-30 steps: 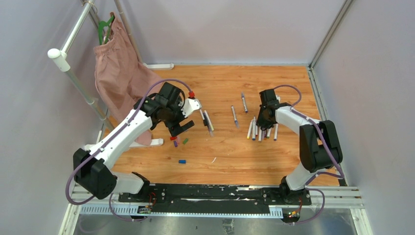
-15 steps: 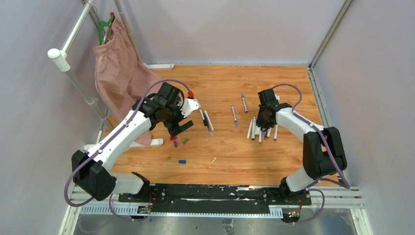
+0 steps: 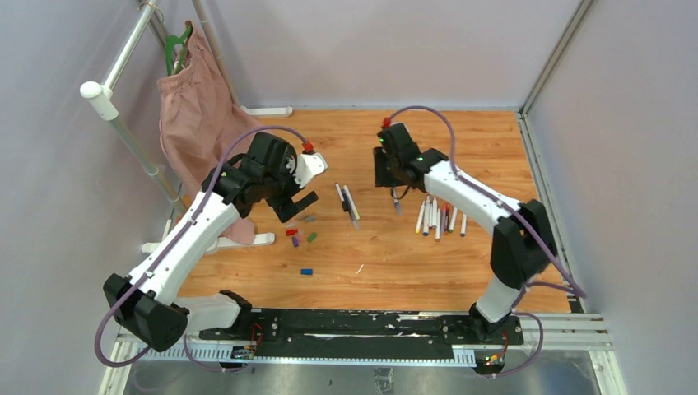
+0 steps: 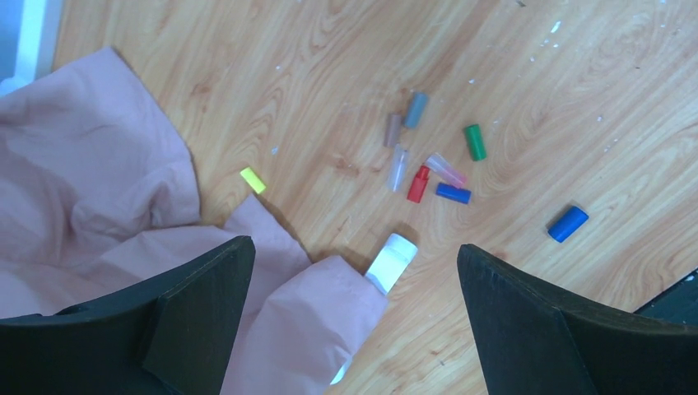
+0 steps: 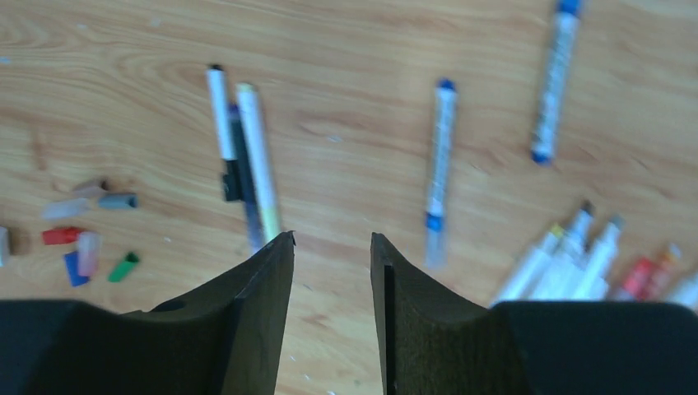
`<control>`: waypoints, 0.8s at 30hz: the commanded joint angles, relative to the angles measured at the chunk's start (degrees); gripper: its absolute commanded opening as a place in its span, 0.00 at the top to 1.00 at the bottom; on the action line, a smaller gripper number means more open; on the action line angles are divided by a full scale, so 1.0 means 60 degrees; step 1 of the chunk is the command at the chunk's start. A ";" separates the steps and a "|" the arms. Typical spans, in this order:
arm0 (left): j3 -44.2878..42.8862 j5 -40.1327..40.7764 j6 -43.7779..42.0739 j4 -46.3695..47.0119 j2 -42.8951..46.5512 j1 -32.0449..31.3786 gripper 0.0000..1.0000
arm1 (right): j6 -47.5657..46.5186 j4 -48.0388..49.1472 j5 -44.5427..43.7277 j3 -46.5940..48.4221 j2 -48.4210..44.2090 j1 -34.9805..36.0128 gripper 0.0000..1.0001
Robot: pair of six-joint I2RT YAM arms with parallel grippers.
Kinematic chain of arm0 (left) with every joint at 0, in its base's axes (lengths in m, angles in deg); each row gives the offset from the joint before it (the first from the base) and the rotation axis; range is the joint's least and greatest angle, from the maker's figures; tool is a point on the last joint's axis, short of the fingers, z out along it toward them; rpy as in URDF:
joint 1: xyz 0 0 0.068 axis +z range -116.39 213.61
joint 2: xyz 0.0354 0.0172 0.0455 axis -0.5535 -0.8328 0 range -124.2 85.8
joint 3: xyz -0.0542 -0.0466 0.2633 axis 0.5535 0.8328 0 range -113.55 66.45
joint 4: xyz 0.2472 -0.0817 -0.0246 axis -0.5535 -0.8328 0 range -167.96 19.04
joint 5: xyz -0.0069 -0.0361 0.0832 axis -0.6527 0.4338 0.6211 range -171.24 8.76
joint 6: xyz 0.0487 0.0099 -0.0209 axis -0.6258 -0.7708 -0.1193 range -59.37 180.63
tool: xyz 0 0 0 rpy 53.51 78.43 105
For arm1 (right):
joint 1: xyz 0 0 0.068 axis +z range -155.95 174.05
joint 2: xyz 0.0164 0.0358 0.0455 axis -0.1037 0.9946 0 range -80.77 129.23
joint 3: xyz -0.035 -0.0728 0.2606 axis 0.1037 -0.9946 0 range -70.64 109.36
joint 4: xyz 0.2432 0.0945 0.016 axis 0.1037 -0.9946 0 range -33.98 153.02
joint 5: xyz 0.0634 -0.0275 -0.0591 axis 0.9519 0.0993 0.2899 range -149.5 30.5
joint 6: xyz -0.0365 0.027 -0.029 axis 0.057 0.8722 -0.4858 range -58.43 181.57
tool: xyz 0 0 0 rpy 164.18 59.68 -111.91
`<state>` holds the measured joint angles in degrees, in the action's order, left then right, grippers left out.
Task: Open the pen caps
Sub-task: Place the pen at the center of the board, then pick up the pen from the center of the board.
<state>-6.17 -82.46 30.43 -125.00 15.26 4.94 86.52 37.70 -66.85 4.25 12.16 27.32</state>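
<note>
Several loose pen caps (image 4: 419,183) in red, blue, green, grey and pink lie scattered on the wood floor; from above they form a small patch (image 3: 293,234). A lone blue cap (image 4: 568,223) and a yellow one (image 4: 253,179) lie apart from them. My left gripper (image 4: 354,247) hangs wide open and empty above the cloth's edge, just left of the caps (image 3: 295,204). My right gripper (image 5: 332,239) is open with nothing between its fingers, high over bare floor between a group of three pens (image 5: 243,156) and a blue-capped pen (image 5: 440,156). A cluster of pens (image 3: 440,218) lies to its right.
Pink cloth (image 3: 197,123) hangs from a white pipe rack (image 3: 103,95) at the left and spreads onto the floor (image 4: 99,222) under my left gripper. A white rack foot (image 4: 393,259) pokes out from beneath it. Grey walls enclose the floor on three sides.
The right arm swung away from the pen cluster to the back and left, and its jaws spread apart. The left gripper drew back slightly toward the cloth, still open.
</note>
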 commanded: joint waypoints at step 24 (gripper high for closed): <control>0.0560 0.0261 0.0053 -0.0032 0.1052 0.0237 0.00 | -0.0777 -0.1800 0.0283 0.4603 0.5424 0.1411 0.71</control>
<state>-3.50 -80.77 31.02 -125.09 21.12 6.12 81.36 29.15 -63.73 31.84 45.29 35.19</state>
